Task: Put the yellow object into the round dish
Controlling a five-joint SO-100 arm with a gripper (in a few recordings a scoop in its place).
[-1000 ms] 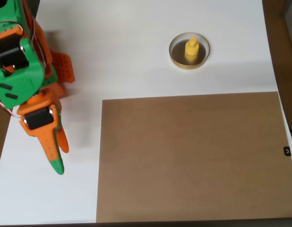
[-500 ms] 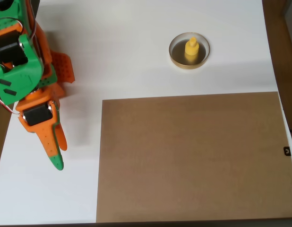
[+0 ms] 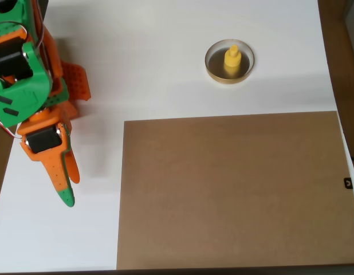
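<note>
Yellow object stands upright inside the round dish near the tabletop's far edge; the gripper, fingers a little over half open, closing and empty, is at the left edge.

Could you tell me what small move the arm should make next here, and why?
Probably none beyond settling at rest: the yellow object already stands upright inside the round dish, and the gripper is a little over half open and closing, holds nothing and sits far off at the left of the overhead view, beside the brown board.
</note>
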